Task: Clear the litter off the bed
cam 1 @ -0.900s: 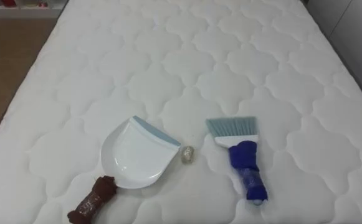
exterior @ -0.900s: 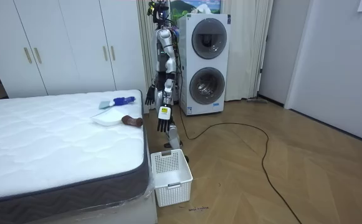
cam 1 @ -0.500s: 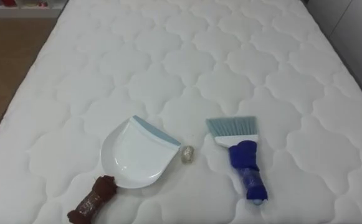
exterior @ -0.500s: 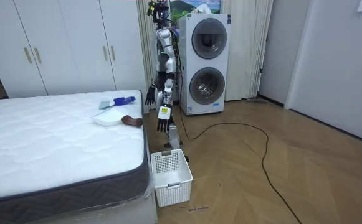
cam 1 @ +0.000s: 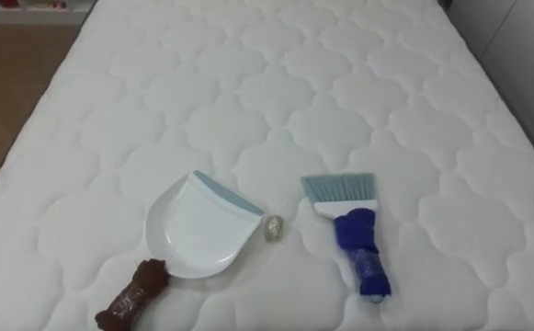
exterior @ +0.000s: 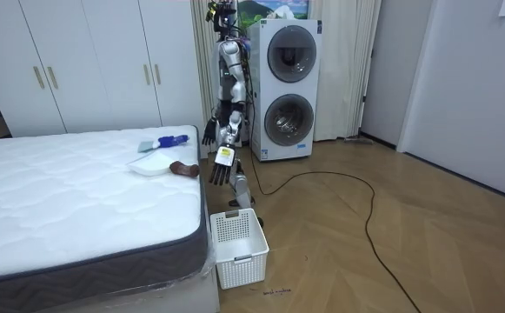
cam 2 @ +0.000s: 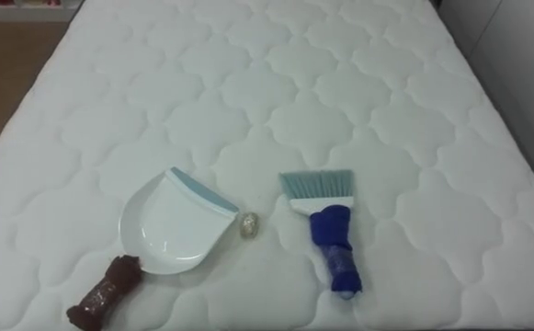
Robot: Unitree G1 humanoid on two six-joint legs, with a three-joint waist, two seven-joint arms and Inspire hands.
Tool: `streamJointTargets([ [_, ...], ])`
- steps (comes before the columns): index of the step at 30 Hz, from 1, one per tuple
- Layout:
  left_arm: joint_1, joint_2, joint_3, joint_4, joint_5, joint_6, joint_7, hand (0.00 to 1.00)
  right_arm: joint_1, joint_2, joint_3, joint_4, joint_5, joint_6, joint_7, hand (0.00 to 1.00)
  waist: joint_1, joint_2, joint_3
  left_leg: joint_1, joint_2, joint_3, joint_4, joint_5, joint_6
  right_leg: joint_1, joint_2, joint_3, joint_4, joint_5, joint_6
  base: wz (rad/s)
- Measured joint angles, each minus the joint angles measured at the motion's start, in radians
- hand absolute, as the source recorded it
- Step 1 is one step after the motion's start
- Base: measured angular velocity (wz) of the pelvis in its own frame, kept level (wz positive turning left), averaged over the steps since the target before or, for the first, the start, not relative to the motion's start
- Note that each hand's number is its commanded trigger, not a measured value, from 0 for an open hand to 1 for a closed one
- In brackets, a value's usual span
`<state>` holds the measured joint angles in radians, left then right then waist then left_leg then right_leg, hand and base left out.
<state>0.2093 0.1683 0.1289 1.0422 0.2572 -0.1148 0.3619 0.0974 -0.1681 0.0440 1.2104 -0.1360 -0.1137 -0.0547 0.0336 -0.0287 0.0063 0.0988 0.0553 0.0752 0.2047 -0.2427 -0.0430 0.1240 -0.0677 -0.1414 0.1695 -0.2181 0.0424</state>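
Left hand (exterior: 221, 173) hangs at the robot's side, fingers loosely straight and holding nothing; right hand (exterior: 209, 133) hangs likewise, near the bed's corner. Robot stands at the end of a white quilted bed (cam 1: 248, 83), with a white basket (exterior: 239, 248) on the floor nearby. On the bed lie a white dustpan (cam 1: 196, 228), a small crumpled scrap (cam 1: 272, 227) just beside its lip, and a blue brush (cam 1: 351, 225) further right
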Motion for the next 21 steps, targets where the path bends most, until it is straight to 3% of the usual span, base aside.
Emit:
streamJointTargets([
  [3,0.007,0.0,0.023,-0.102,-0.029,-0.02,0.053,0.0,0.004,0.0,0.0,-0.006,-0.002,-0.003,0.0,0.0,0.0,-0.003,-0.0021,0.0,0.0,-0.009,0.0,0.0,0.0,0.004,0.0,-0.009,0.0,0.0,0.0,0.08],
  [5,0.0,0.0,0.028,-0.154,-0.025,-0.064,0.111,0.0,0.003,-0.001,0.0,-0.014,-0.022,-0.008,0.0,0.0,0.002,-0.003,-0.0037,0.003,0.0,-0.011,0.0,0.0,0.0,0.008,0.0,-0.01,0.0,0.0,0.0,0.03],
  [11,-0.017,-0.003,0.027,-0.239,0.0,-0.143,0.247,0.0,0.005,-0.001,-0.001,-0.015,-0.064,-0.029,-0.011,0.0,0.0,0.0,-0.0055,0.004,-0.001,-0.012,0.0,0.0,0.0,0.008,0.0,-0.009,-0.001,0.0,0.0,0.0],
  [16,-0.02,-0.003,0.006,-0.291,-0.001,-0.174,0.308,0.0,0.005,0.0,-0.001,-0.017,-0.064,-0.03,-0.008,0.0,-0.001,0.001,-0.007,0.008,-0.002,-0.022,-0.006,0.0,0.0,0.009,0.0,-0.008,-0.001,0.0,0.0,0.0],
  [21,-0.02,-0.002,-0.04,-0.354,-0.001,-0.177,0.325,0.0,0.004,-0.001,-0.002,-0.016,-0.052,-0.03,0.004,0.0,-0.003,0.001,-0.0071,0.009,-0.002,-0.021,-0.006,0.0,0.0,0.013,0.0,-0.015,-0.001,0.0,0.001,0.02],
])
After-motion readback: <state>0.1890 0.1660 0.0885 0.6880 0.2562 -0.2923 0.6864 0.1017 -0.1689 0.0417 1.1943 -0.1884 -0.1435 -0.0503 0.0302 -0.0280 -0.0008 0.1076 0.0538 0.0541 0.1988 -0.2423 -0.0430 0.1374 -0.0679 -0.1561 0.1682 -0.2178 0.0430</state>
